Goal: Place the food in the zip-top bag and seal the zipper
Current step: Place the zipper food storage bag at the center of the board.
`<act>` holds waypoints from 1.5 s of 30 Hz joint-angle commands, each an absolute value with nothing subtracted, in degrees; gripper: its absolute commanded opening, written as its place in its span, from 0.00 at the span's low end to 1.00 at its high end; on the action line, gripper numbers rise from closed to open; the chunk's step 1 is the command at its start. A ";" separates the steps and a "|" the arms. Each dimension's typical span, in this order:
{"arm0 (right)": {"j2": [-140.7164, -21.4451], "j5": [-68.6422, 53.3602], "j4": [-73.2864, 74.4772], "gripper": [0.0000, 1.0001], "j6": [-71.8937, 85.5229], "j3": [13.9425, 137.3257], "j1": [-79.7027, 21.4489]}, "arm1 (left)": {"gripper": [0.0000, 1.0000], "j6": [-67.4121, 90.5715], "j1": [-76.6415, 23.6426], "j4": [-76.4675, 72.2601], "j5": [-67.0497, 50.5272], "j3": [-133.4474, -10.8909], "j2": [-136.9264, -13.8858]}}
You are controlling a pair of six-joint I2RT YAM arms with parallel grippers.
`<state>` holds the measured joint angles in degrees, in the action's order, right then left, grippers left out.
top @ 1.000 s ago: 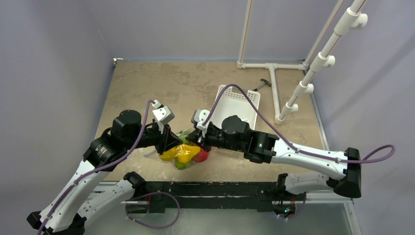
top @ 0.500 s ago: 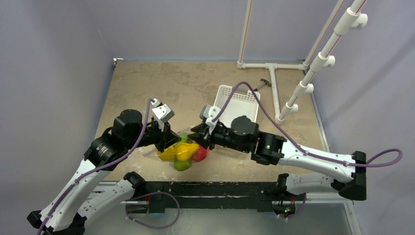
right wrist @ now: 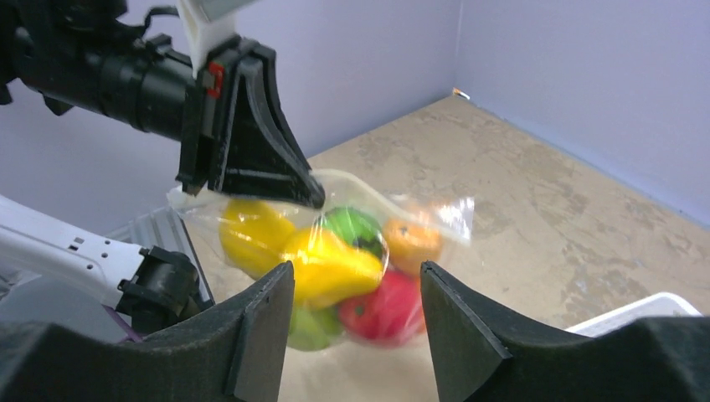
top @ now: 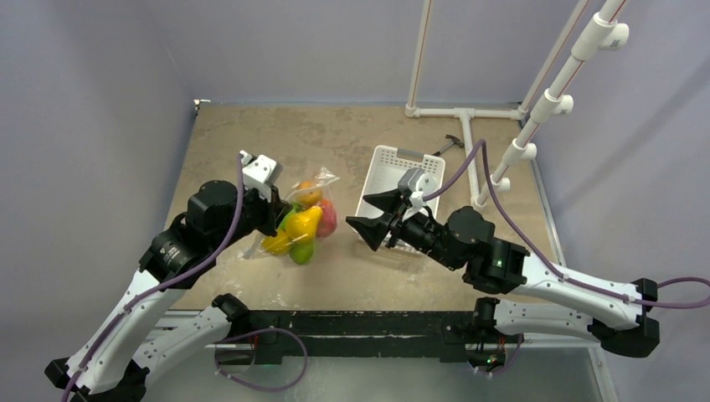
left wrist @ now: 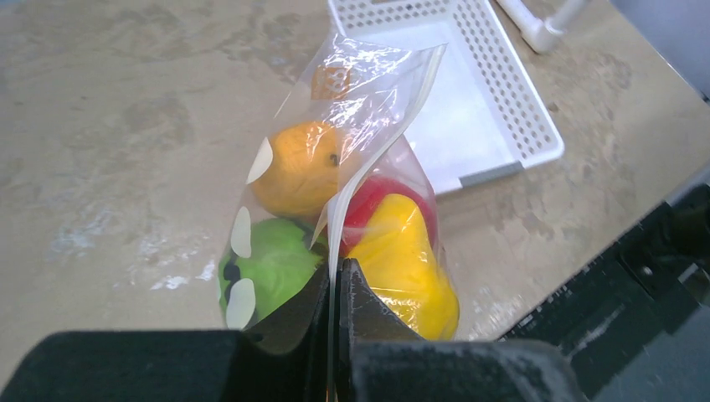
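While it's pinched, crinkly bag (clear), rounded fruits

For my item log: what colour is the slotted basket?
The basket is white, clearest in the left wrist view.

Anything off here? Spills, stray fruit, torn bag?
Nothing spilled or torn that I can see. All visible plastic toy fruits sit inside the crinkly clear zip-top bag, which dangles lopsided from one pinched edge in the left gripper. The right gripper is open and clear of it.
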<state>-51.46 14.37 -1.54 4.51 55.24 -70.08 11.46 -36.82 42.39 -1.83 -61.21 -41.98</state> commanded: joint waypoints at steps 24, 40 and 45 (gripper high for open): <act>-47.07 20.26 -11.75 0.67 10.64 45.43 -70.10 | 0.00 -1.15 -36.66 13.06 19.61 -55.33 -63.42; -42.55 28.39 -17.77 0.75 19.22 37.10 -70.14 | 0.01 13.45 -37.50 12.44 3.08 -51.60 -70.87; -44.36 33.83 -17.11 0.77 24.84 36.01 -70.13 | 0.08 18.69 -39.27 8.32 1.62 -47.66 -71.40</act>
